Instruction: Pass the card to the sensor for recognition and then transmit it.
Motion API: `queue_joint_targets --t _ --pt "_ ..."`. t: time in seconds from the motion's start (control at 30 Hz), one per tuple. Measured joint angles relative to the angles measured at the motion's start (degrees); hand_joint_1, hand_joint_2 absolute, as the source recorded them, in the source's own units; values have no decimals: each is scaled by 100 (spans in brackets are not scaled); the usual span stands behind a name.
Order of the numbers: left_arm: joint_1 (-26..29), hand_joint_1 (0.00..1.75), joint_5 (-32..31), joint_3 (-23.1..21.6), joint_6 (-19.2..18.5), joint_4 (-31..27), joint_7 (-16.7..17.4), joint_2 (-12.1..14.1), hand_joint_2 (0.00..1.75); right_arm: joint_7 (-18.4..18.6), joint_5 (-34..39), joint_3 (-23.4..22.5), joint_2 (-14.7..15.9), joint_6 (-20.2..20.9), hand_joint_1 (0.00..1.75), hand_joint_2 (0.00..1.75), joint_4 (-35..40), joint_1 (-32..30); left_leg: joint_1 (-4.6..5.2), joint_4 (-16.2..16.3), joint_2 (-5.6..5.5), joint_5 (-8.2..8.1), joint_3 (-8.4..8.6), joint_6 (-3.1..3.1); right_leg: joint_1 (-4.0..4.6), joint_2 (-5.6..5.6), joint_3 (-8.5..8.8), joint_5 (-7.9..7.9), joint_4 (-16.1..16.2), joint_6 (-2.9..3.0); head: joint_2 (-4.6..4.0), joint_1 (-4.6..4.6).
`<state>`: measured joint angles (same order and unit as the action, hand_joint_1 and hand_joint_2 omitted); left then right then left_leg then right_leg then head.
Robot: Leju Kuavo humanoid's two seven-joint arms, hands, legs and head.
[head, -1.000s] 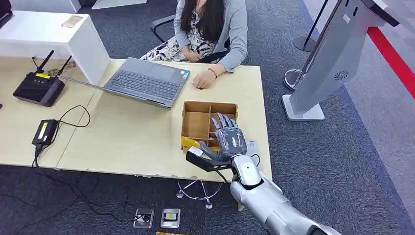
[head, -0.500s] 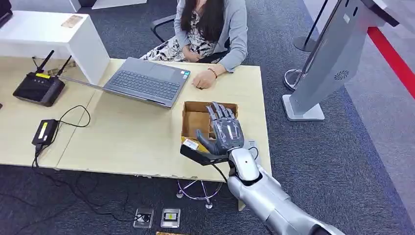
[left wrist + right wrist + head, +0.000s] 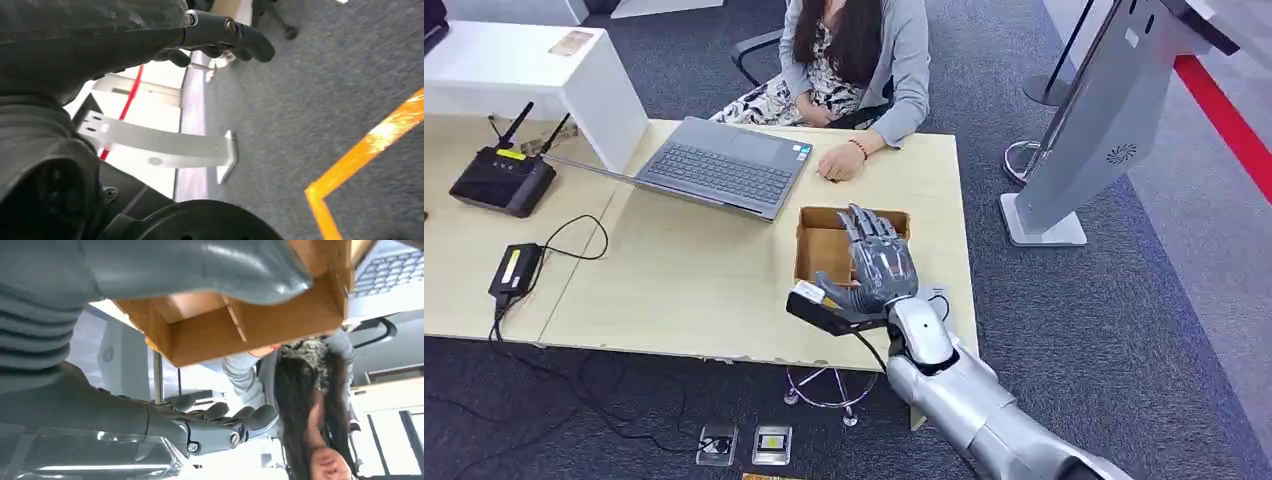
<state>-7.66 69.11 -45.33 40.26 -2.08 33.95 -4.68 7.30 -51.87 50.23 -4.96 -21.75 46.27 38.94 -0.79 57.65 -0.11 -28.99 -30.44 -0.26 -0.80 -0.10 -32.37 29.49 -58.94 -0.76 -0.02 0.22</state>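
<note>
Grey carpet [image 3: 1064,330] surrounds a pale wooden counter [image 3: 704,280]. Over its near right corner the right hand [image 3: 879,268] hovers palm-down, fingers [image 3: 864,225] spread above a brown divided cardboard box [image 3: 824,245]; whether it holds the card I cannot tell. A black device [image 3: 819,312] sits just below the thumb. Farther off lie a laptop [image 3: 724,165] and a seated person [image 3: 854,60]. The left hand [image 3: 220,35] hangs over carpet, fingers curled, holding nothing visible.

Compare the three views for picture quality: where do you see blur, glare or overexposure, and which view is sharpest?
Head view: evenly lit and sharpest, the laptop and right hand crisp. Left wrist view: the carpet looks soft and the bright floor behind is washed out. Right wrist view: the hand's grey cover is near and blurred, with a pale glare patch low down.
</note>
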Motion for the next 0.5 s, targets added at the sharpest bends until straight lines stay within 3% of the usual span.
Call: queue_joint_targets --t 0.5 --pt "69 0 -111 0 -2 -354 19 31 0 225 68 0 0 -15 0 175 -421 75 0 0 -2 0 0 0 0 0 0 0 -1 0 0 -2"
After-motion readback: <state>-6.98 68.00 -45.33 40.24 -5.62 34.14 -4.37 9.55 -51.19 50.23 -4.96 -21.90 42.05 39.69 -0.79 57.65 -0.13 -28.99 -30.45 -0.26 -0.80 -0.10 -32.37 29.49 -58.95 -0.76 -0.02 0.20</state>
